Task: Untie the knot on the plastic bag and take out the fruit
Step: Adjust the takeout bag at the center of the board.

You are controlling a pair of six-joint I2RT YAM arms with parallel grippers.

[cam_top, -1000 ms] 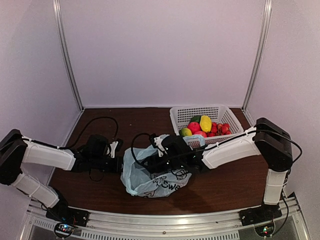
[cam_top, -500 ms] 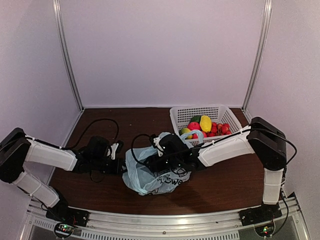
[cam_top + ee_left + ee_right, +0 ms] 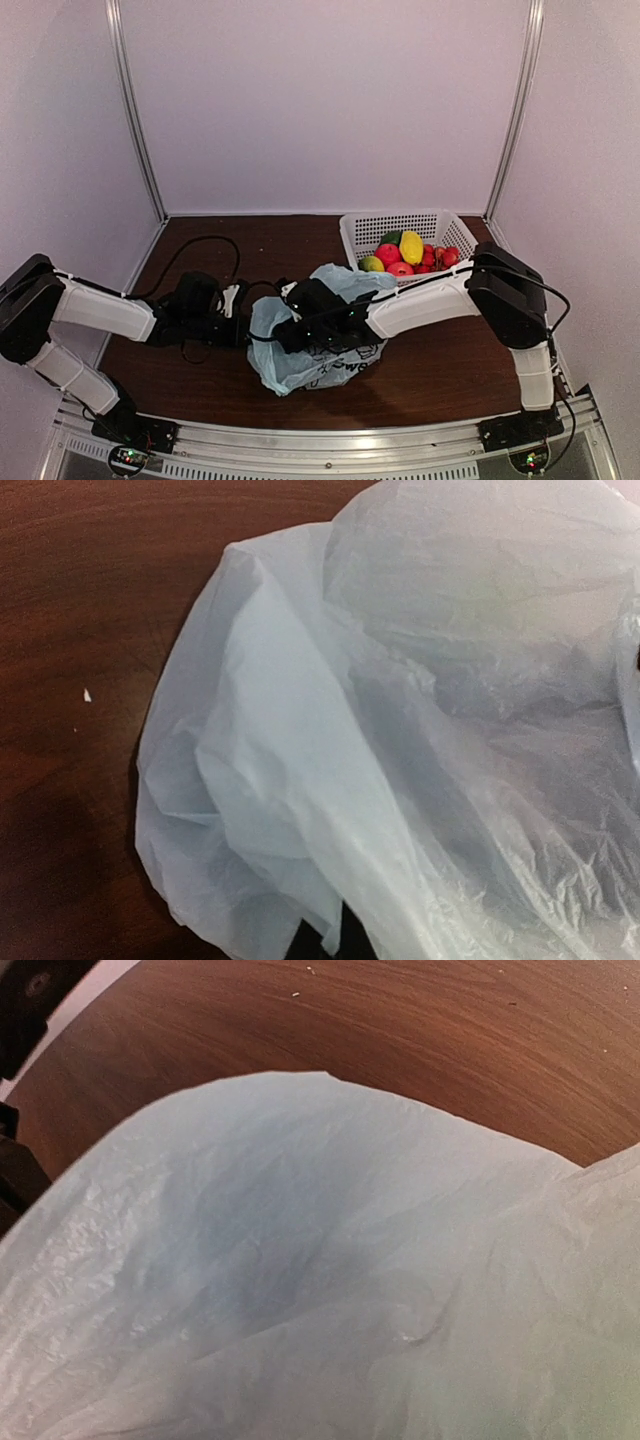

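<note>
I work on a dark brown wooden table (image 3: 440, 375), its grain glossy under soft, even light. A plain pale back wall (image 3: 330, 100) fills the upper frame, met by a left wall (image 3: 60, 150) and a right wall (image 3: 595, 130). Slim metal posts (image 3: 135, 110) stand in both back corners, and a silver rail (image 3: 330, 455) runs along the bottom edge. A few white specks (image 3: 86, 694) dot the wood

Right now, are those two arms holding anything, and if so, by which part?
The left gripper is at the left edge of the bag, the right gripper inside its open mouth. The right one is open and not pinching the plastic; whether the left one actually pinches it cannot be told.
</note>
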